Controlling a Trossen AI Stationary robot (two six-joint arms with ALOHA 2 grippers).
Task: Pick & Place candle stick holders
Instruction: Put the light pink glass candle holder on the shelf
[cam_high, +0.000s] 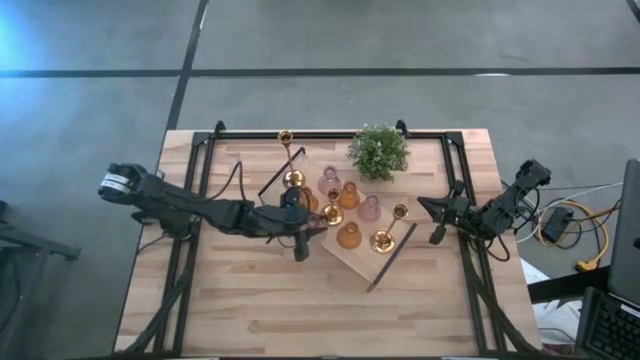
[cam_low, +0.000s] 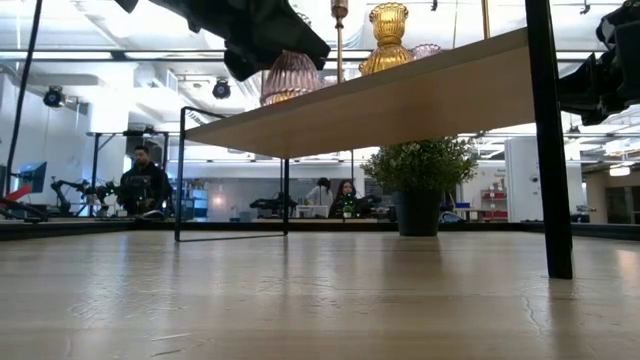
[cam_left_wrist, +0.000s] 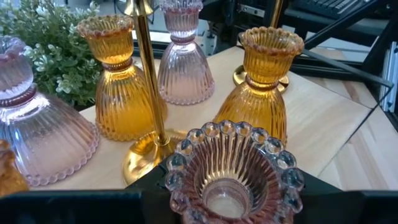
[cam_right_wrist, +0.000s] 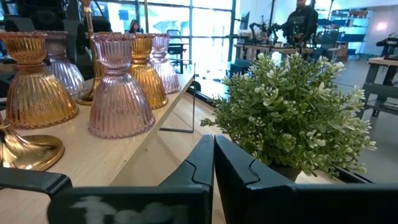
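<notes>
- The left gripper is reaching over the near-left end of the wooden tray, and its fingers are clamping a pale pink glass holder.
- That pink holder is showing a ribbed cup with a beaded rim in the left wrist view, and it is sitting right between the dark fingers, facing mouth-up toward the camera.
- In the low view the same pink holder is hanging under the dark gripper, just above the tray's raised edge.
- The right gripper is waiting at the table's right side, near the tray's right end, with its 2 fingers pressed together and nothing between them.
- Just beyond the held piece, a gold brass holder with a slim stem and a round base is standing upright on the tray.
- 2 amber holders, bell-shaped, ribbed and with scalloped rims, are standing upright on either side of that stem.
- Another pink bell holder is standing behind them, and 1 more pink one is sitting near the tray's edge.
- From above, the remaining holders are clustering on the tray, while a tall-stemmed gold holder is standing near the table's far edge.
- A green potted plant is sitting at the far end of the tray.
- People are sitting in the room beyond the table.
</notes>
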